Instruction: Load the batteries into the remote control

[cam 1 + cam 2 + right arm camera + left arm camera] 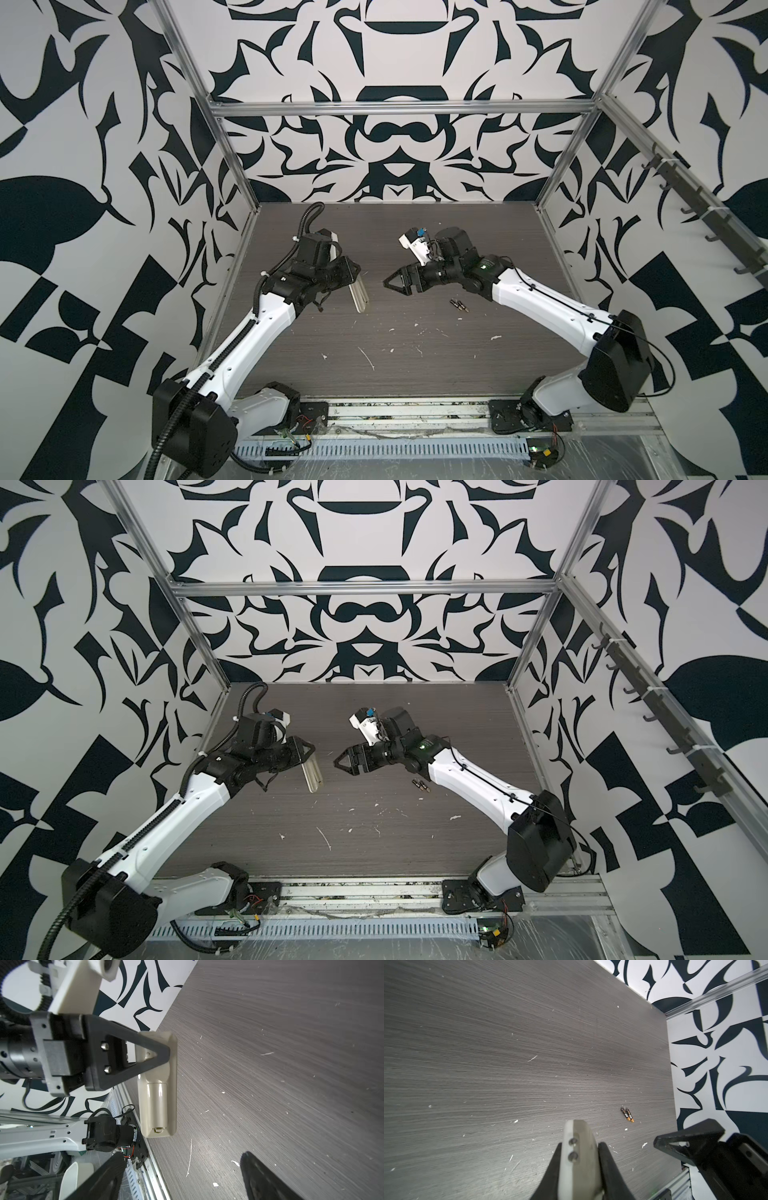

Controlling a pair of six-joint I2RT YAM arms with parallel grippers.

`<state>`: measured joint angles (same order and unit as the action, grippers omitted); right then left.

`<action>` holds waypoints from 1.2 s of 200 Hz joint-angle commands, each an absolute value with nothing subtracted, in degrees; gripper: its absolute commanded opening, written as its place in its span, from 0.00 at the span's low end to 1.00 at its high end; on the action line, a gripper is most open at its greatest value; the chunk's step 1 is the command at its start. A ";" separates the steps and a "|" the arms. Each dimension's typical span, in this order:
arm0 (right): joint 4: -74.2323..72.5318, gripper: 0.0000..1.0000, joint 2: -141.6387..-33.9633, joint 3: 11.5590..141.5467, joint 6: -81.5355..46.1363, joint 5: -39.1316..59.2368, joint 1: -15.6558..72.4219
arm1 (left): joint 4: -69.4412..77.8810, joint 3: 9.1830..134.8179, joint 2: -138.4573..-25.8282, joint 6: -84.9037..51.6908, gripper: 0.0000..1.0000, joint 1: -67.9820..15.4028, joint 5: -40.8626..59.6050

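Note:
My left gripper [354, 277] is shut on one end of the slim white remote control [360, 297], left of the table's middle. The rest of the remote sticks out toward the table's front. In the left wrist view the remote [579, 1159] is pinched between both black fingers [605, 1159]. Its plain back with the rounded battery bay [158, 1103] shows in the right wrist view. My right gripper [388, 282] hangs open and empty just right of the remote, pointing at it. Two batteries [459, 304] lie side by side on the table under my right forearm, also in the left wrist view [627, 1115].
Small white scraps [368, 357] are scattered over the dark wood-grain table [415, 357]. Aluminium frame posts and patterned walls close the table in on three sides. A metal rail [415, 409] with both arm bases runs along the front edge.

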<state>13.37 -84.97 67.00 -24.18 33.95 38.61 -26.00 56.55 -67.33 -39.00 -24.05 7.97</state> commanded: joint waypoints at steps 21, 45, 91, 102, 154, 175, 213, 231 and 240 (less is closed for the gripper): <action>6.29 0.89 -85.13 65.80 -27.65 36.70 38.76 | -28.87 58.85 -68.06 -39.38 0.00 -23.86 6.45; 5.54 0.88 -86.18 65.74 -28.12 37.35 39.49 | -28.71 58.43 -68.03 -39.53 0.00 -23.84 6.33; 3.91 0.88 -88.14 66.18 -28.66 37.53 41.30 | -28.75 58.90 -68.15 -39.38 0.00 -23.90 6.52; 3.47 0.88 -88.70 66.10 -28.89 37.77 41.65 | -28.81 58.89 -68.17 -39.38 0.00 -23.88 6.67; -1.07 0.86 -91.57 65.74 -31.16 38.24 43.46 | -28.73 58.98 -68.67 -39.37 0.00 -23.82 6.89; -2.17 0.85 -92.67 65.98 -31.99 38.75 43.77 | -28.65 58.97 -68.85 -39.38 0.00 -23.87 7.00; -2.37 0.84 -93.93 66.95 -32.20 39.19 44.16 | -28.76 58.99 -68.56 -39.29 0.00 -23.83 6.76; -2.57 0.83 -94.55 67.36 -32.25 39.35 44.30 | -28.61 58.89 -68.61 -39.29 0.00 -23.85 6.74; -2.70 0.83 -94.79 67.44 -32.30 39.46 44.38 | -28.54 58.80 -68.73 -39.37 0.00 -23.86 6.82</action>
<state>0.05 -94.98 65.91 -31.79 38.20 44.01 -27.42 57.10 -68.71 -39.09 -24.05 6.83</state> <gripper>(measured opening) 0.834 0.249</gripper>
